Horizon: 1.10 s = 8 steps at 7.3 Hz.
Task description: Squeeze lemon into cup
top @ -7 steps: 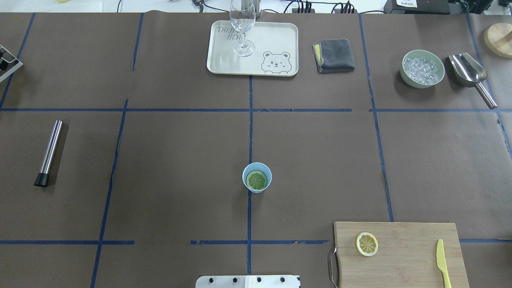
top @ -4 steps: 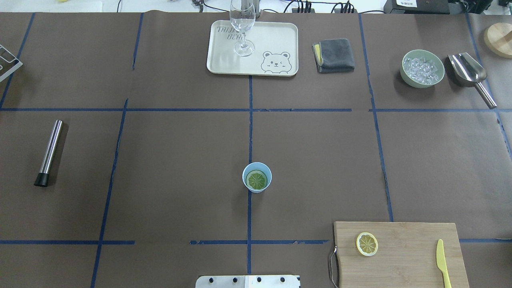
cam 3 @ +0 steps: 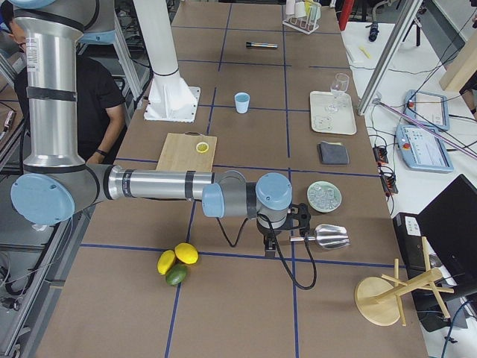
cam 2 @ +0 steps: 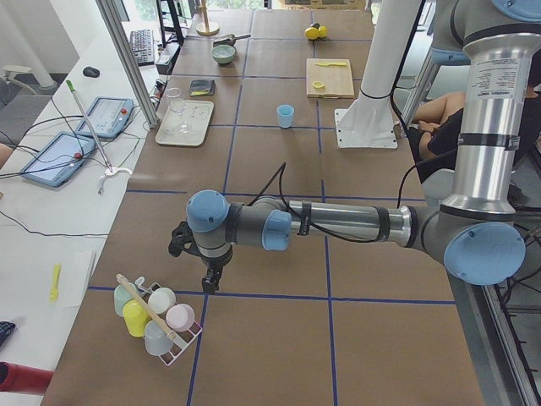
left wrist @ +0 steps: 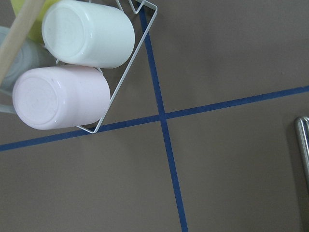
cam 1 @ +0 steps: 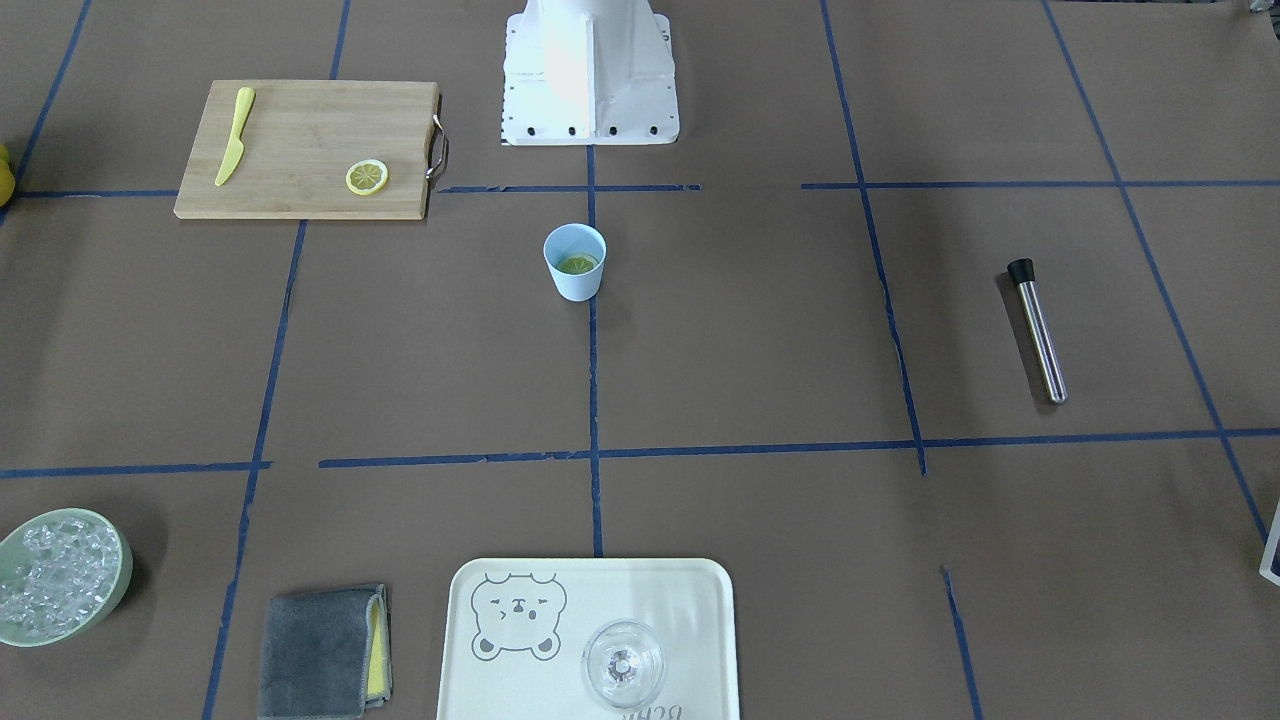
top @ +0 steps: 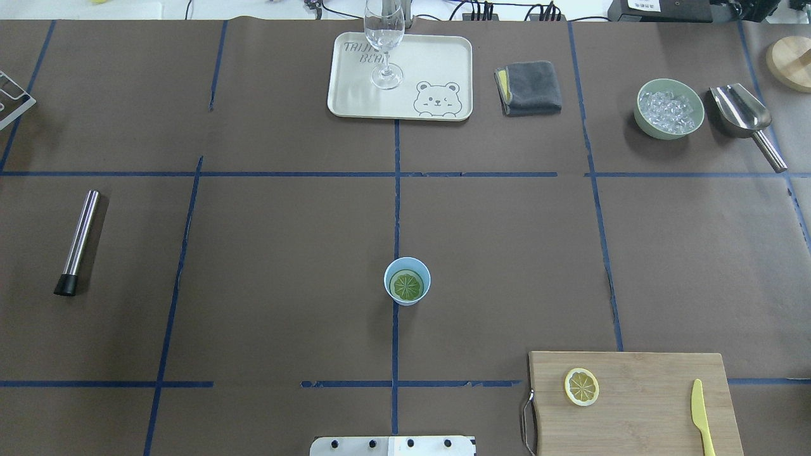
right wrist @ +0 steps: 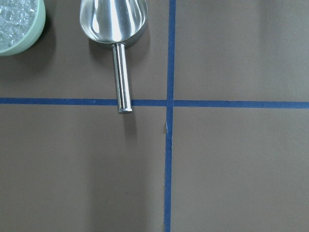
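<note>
Lime slice [top: 406,285] flat inside light-blue cup [cam 1: 574,284], mid-tabletop [top: 285,253]; lemon slice [top: 581,386] on cutting board [top: 646,405]; left tool [cam 2: 208,286] and right tool [cam 3: 269,250] withdrawn to tabletop ends, both open

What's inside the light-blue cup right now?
One lime slice lies flat at the bottom of the cup. Anything beneath the slice, including any juice, is hidden by it.
</note>
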Motion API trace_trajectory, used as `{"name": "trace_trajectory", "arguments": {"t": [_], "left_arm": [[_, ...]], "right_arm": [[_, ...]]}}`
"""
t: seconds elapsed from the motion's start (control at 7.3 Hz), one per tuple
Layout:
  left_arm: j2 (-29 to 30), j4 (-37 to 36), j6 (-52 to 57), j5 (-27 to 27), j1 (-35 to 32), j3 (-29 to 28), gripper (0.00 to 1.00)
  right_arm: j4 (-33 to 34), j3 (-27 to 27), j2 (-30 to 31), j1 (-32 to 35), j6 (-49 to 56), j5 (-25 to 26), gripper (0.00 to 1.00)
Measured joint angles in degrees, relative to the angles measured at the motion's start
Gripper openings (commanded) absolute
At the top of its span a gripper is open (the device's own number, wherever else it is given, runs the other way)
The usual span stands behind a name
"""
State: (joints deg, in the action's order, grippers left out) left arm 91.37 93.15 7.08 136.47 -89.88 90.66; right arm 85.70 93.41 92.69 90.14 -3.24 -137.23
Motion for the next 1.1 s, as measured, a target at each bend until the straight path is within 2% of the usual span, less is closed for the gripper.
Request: {"name": "trace_trajectory", "arguments": {"t": [0.55, 1.1], "left_arm": [[-0.40, 0.00, -6.91, 0.10, 0.05, 0.22, 1.00], [-0.40, 0.10, -7.95, 0.15, 0.06, 0.51, 1.00]], "right_arm": [[-0.01, -0.13, 0.26, 0.10, -0.27, 0.17, 1.00], [-0.07, -0.08, 0.67, 0.97, -0.13, 0.20, 1.00]]}}
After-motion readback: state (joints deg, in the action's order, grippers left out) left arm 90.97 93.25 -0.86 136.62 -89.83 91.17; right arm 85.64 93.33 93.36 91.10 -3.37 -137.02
